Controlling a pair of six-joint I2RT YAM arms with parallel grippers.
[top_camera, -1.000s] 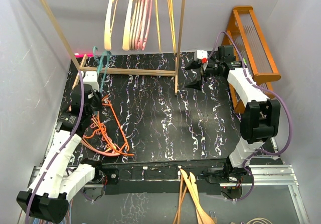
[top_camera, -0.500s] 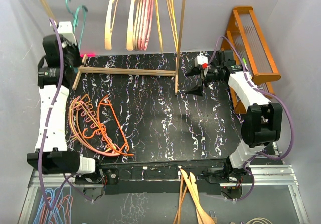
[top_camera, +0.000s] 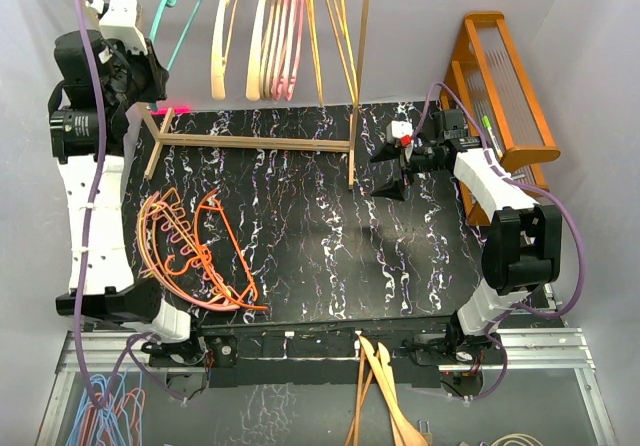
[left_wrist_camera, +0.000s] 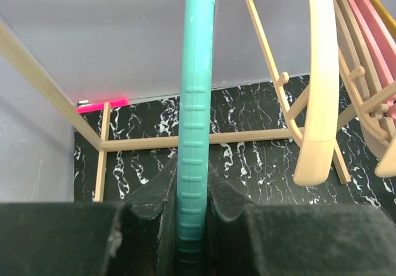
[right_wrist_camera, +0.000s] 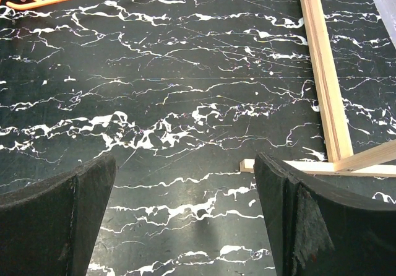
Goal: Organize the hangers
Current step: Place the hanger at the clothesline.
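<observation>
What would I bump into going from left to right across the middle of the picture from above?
left arm → orange hangers → right tool, wide open → wooden rack

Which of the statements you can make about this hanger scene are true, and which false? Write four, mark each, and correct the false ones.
1. The left gripper is shut on the teal hanger. True.
2. The right gripper grips an orange hanger. False: its jaws are open and empty above the table.
3. Orange hangers lie on the table. True.
4. The teal hanger lies flat on the table. False: it is held up high, beside the hanging tan hangers.
</observation>
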